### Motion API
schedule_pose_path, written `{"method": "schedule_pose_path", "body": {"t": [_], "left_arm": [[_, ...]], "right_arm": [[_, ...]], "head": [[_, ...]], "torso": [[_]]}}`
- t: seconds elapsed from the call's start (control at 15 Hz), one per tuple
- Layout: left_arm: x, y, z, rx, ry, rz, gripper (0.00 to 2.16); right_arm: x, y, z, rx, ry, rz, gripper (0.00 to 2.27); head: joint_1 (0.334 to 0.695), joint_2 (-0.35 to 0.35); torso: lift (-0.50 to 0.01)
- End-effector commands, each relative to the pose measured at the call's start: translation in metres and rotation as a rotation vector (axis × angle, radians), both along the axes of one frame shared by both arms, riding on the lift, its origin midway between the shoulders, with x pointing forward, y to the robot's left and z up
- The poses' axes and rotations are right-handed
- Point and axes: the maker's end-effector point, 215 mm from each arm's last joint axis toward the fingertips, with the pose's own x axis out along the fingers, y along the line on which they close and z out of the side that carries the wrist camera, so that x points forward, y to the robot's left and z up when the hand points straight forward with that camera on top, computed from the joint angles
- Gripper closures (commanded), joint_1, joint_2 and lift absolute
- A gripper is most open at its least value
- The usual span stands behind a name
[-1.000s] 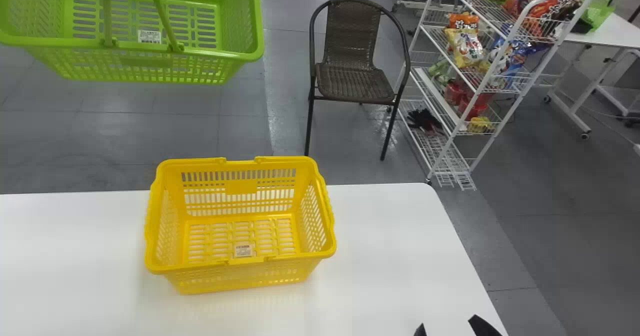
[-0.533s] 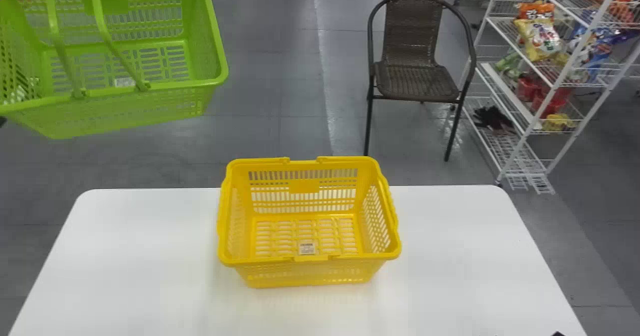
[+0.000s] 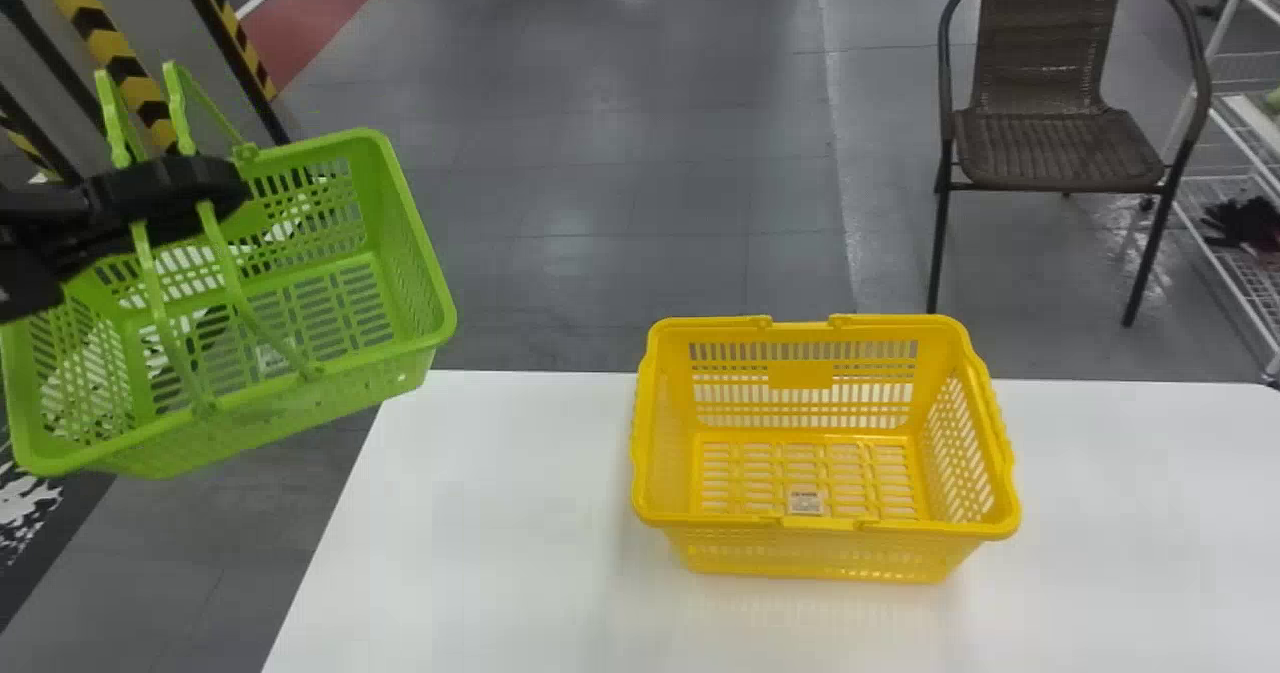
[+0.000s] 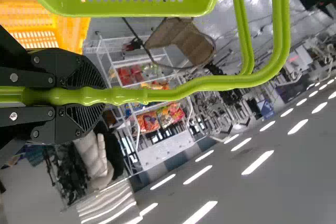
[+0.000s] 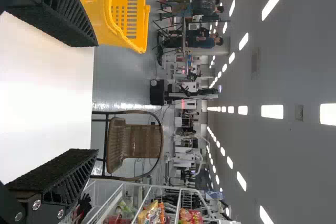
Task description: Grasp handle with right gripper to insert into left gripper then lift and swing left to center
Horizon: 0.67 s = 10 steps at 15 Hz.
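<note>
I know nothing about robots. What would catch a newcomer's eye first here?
Probably the bright green basket, held up at the head view's left, its handle gripped by the left end effector. Next, the yellow basket glows against the white table. A brown woven chair stands beyond the table, towards the right.

Lab-like hall | wire rack (image 4: 165, 150) with snack bags (image 4: 148, 122) | ceiling lights (image 5: 272, 111) in rows | equipment (image 5: 157, 92)
</note>
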Motion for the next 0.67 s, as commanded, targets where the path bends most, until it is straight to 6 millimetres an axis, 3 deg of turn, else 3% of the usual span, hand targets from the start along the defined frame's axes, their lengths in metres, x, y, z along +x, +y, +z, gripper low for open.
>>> {"method": "schedule_pose_path", "body": {"t": [0.0,0.27,0.6], "left_arm": [[-0.049,0.008,-0.034,0.028,0.038,0.025,2.13],[-0.116,-0.004,-0.075,0.079,0.087,0.03,2.13],[-0.189,-0.058,-0.121,0.095,0.162,-0.028,2.13]], "right_arm": [[0.002,-0.008,-0.002,-0.004,0.002,-0.014,0.1],[0.005,-0.02,-0.001,-0.007,-0.001,-0.03,0.1],[0.01,-0.037,0.002,-0.011,-0.011,-0.06,0.1]], "head": [[0.695,0.262],[0.695,0.282],[0.695,0.238]], "torso": [[0.0],[0.0],[0.0]]}}
